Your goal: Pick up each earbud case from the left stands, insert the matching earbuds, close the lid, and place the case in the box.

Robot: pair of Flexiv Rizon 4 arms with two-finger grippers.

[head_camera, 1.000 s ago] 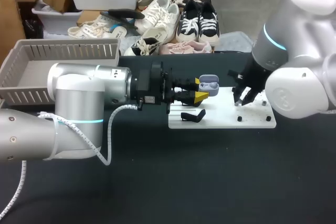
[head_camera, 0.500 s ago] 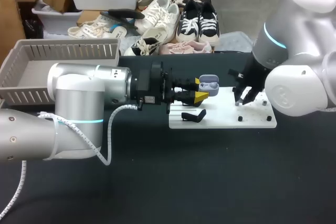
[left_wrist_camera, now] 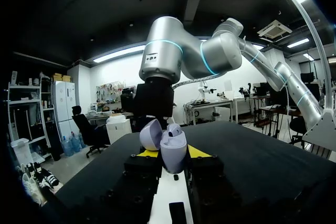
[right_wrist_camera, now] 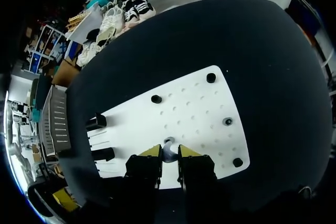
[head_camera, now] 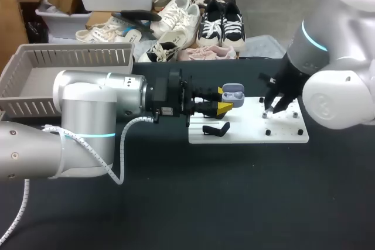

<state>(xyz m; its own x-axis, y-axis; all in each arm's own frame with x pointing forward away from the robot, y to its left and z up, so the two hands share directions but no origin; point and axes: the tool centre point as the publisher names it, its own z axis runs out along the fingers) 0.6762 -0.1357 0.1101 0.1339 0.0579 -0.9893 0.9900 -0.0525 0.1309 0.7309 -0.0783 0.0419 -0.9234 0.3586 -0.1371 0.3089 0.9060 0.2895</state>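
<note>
Earbud case [left_wrist_camera: 173, 145], lid open, clamped in left gripper [left_wrist_camera: 172, 153]; right gripper [right_wrist_camera: 169, 152] pinches a half-hidden earbud [right_wrist_camera: 168, 146] above the white board [right_wrist_camera: 195, 113].

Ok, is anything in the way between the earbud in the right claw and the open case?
Nothing visible. The right claw holds the earbud over the white board; only bare board lies between it and the earbud case, held lid-open in the left claw.
</note>
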